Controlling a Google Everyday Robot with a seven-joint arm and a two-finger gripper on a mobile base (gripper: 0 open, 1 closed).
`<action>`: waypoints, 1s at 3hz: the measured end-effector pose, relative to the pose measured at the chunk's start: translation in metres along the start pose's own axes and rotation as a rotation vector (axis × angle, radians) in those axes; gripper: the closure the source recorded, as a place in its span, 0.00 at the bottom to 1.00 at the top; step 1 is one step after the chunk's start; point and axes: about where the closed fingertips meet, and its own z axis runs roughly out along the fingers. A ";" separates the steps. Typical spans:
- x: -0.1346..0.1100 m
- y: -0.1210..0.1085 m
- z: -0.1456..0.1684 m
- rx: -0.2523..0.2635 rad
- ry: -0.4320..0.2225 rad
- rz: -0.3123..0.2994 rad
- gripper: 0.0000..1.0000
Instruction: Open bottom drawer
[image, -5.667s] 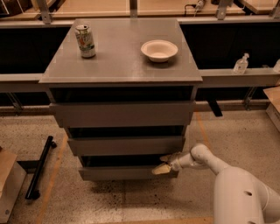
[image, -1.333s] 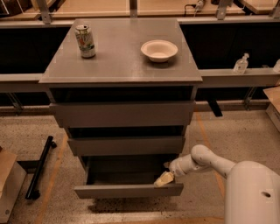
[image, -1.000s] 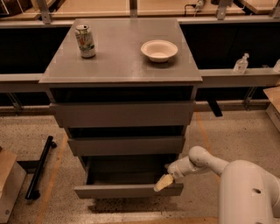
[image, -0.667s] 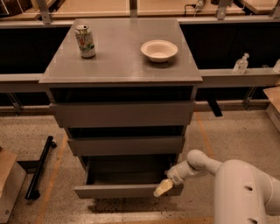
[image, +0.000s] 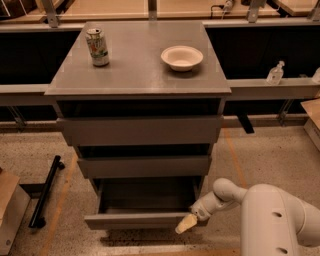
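Note:
The bottom drawer (image: 137, 220) of the grey cabinet stands pulled out, with its shallow grey tray (image: 147, 197) showing inside. The two wider drawer fronts above it are pushed in. My gripper (image: 186, 224) is at the right end of the bottom drawer's front, with its pale fingertips just in front of and slightly below the front edge. My white arm (image: 272, 217) reaches in from the lower right.
A drink can (image: 97, 47) and a white bowl (image: 181, 57) stand on the cabinet top (image: 135, 75). A black bar (image: 46, 192) lies on the floor at left, beside a box (image: 11, 210). A clear bottle (image: 275, 73) stands on the ledge at right.
The bottom drawer has gone from nearly shut to pulled well out. My gripper has come toward the camera and down with it, then dropped slightly off the front's right end.

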 end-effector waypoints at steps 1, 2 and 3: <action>0.001 0.002 -0.001 -0.002 0.003 0.002 0.41; 0.005 0.014 -0.004 -0.029 0.023 0.006 0.65; 0.004 0.022 -0.011 -0.042 0.039 0.005 0.87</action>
